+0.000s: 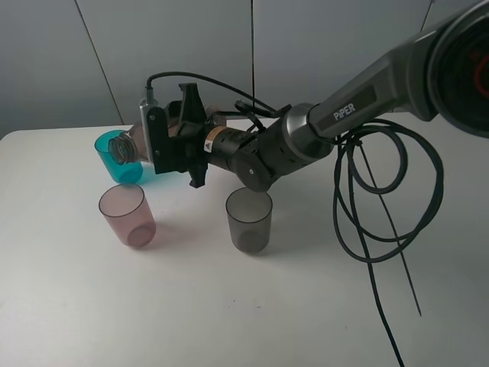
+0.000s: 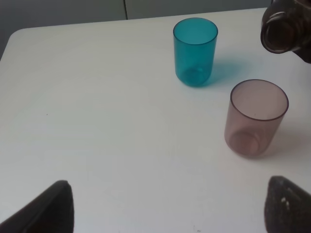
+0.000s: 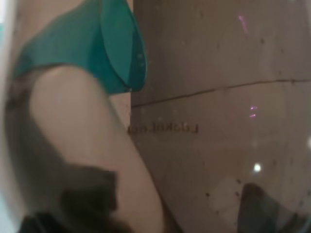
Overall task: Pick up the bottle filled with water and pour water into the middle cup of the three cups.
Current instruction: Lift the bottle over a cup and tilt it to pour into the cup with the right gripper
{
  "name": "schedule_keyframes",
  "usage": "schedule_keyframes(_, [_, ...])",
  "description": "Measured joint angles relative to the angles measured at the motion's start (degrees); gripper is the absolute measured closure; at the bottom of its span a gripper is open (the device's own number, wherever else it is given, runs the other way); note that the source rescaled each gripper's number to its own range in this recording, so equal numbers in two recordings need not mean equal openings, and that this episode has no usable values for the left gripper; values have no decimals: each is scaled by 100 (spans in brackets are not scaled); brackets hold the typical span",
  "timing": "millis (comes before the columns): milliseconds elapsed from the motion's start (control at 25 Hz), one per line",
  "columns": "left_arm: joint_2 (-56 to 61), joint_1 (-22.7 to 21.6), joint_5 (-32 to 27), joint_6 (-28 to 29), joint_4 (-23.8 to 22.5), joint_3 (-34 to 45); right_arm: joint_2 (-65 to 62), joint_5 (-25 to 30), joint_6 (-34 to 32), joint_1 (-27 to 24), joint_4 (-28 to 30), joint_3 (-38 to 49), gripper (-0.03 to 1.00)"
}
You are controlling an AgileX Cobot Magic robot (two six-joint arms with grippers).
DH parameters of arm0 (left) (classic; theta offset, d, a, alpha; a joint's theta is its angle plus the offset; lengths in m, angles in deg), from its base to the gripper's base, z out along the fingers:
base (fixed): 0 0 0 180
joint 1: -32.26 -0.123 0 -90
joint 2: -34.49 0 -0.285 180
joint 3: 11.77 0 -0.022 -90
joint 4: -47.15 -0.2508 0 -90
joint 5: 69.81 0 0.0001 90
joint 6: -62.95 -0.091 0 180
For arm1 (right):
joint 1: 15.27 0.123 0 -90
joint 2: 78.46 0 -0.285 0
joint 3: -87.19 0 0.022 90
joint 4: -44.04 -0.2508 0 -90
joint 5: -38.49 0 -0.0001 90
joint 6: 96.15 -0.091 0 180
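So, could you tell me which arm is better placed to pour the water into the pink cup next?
Right. The right gripper holds the tilted bottle, its mouth close to the pink cup. The left gripper is open and empty.

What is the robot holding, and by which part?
The right gripper holds the bottle by its body, tipped sideways, mouth near the teal cup. The left gripper holds nothing.

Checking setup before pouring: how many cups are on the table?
3: teal cup at the back left, pale pink cup in front of it, smoky grey cup to the pink one's right.
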Motion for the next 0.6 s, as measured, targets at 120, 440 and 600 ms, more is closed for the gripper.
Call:
schedule_keyframes(120, [0, 0, 0, 0, 0, 0, 0, -84, 167, 0, -57, 0, 96])
schedule_keyframes(440, [0, 0, 0, 0, 0, 0, 0, -246, 213, 90, -190, 0, 96])
schedule_keyframes(600, [0, 0, 0, 0, 0, 0, 0, -255, 227, 156, -213, 0, 96])
